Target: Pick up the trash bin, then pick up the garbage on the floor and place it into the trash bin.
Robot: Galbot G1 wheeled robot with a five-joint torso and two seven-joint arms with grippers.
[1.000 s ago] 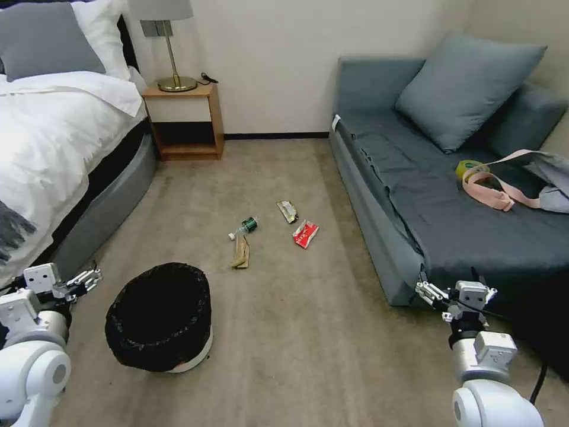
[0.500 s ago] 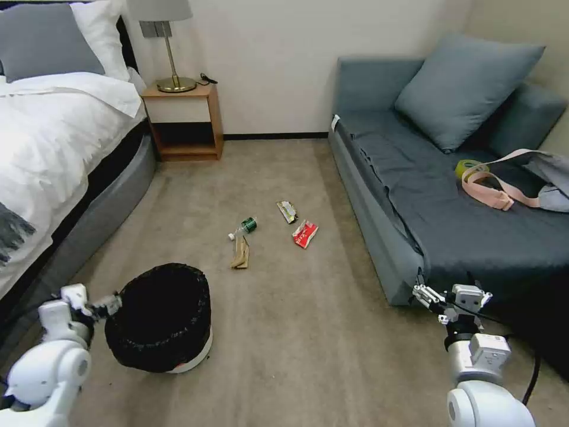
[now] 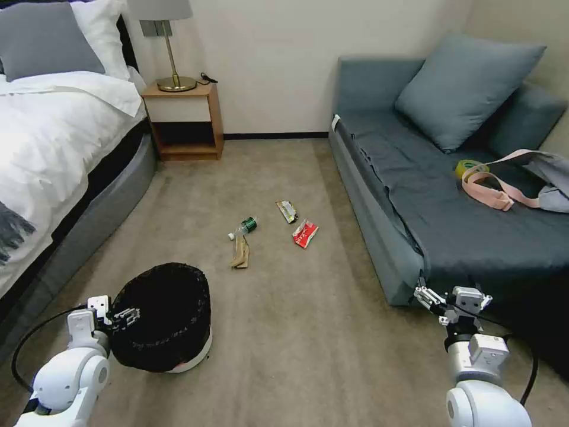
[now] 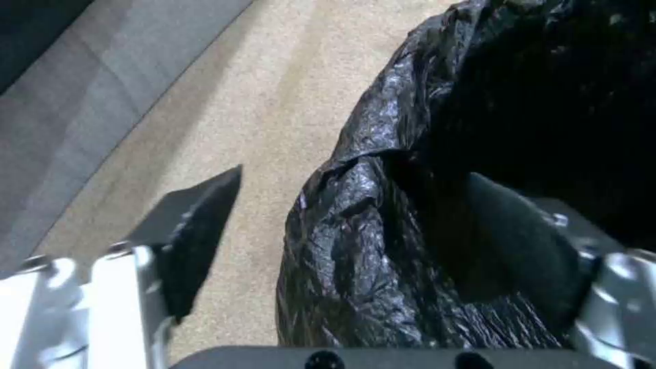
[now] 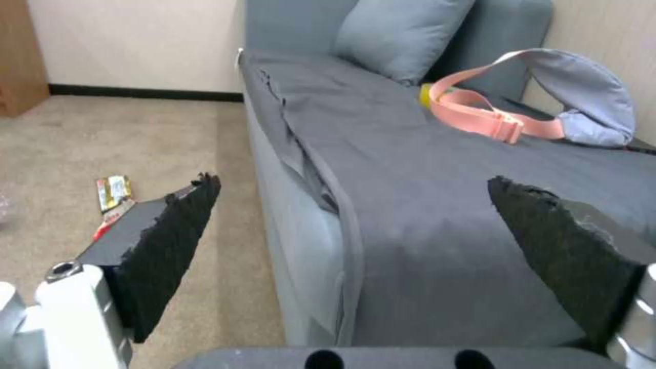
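Left gripper (image 3: 127, 314) (image 4: 362, 184): low over the carpet (image 3: 308, 356), at the left side of the trash bin (image 3: 166, 308) (image 4: 383, 230). Jaws apart, one finger outside the crinkly black liner and the other inside the mouth, with the wall of the bin between them. Placed so, most likely, to pinch wall and liner together and lift the bin. Not yet closed on it, and whether a pad already touches the plastic cannot be told.

Trash bin: upright on the floor, white rim visible at the base, between the bed (image 3: 65, 136) and the open middle of the room.

Garbage, well apart from the bin and further ahead of it, all flat on the carpet:
- crumpled brown paper bag (image 3: 240, 254), nearest to the bin
- clear bottle (image 3: 244, 227) on its side, just beyond the paper bag
- red-white wrapper (image 3: 304, 233) and yellow-green foil wrapper (image 3: 287, 211) (image 5: 113, 190), closer to the sofa (image 3: 427, 213)

Right gripper (image 3: 428, 295) (image 5: 348, 205): idle near the front corner of the sofa, jaws wide apart, holding nothing — probably kept free for the litter.

Surface: short beige carpet, soft and even, so probably little sliding of the bin under a sideways push.

Room: wooden nightstand (image 3: 184, 121) with a lamp (image 3: 169, 47) against the far wall; on the sofa a large cushion (image 3: 468, 89), a tape roll (image 3: 468, 167) and a pink strap (image 3: 492, 193) — not litter.
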